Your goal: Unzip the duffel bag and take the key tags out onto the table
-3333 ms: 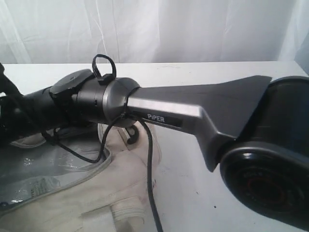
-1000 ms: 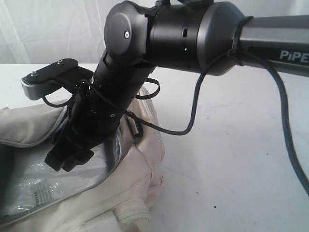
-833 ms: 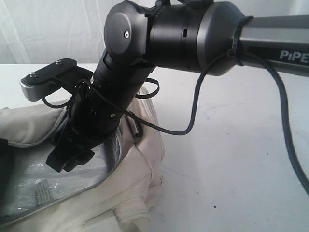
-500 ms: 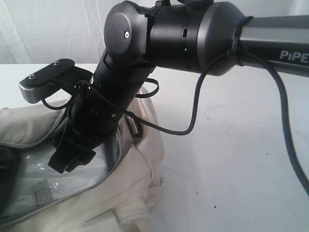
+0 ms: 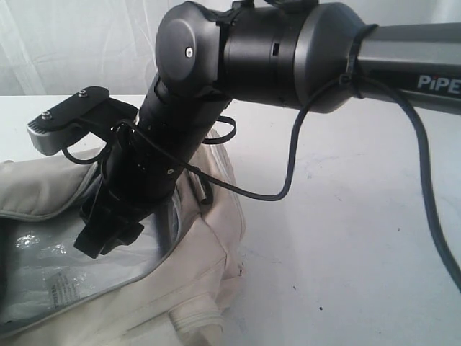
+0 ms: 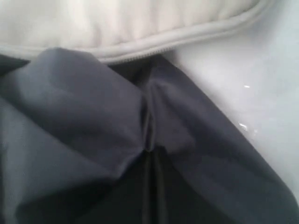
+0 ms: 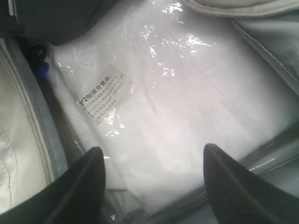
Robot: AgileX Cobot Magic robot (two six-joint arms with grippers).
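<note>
Cream duffel bag (image 5: 194, 267) lies unzipped on the table (image 5: 346, 238), mouth up. Key tags located? — Inspector

Not confirmed. A clear plastic packet (image 7: 177, 107) with a printed label (image 7: 105, 100) fills the floor of the bag. One small blue piece (image 7: 41, 70) shows at the packet's edge, half under a dark fold; whether it is a tag cannot be told. — Examiner

Right gripper (image 7: 152, 156)? — Inspector

Inside the bag, jaws apart and empty, hanging over the packet's middle. The blue piece lies off to one side of it, past the fingertip (image 7: 86, 182) nearer the cream side wall, close against the grey zipper tape (image 7: 28, 116). — Examiner

Left gripper? — Inspector

Out of sight; closed. Its camera shows grey lining (image 6: 93, 116) bunched below the zipper edge; whether it pinches that lining cannot be told. — Examiner

Judgement? — Inspector

Right arm is the nearer. The coming move would call for a sideways shift toward that wall, and the packet may need clearing if the tags lie beneath it. — Examiner
</note>
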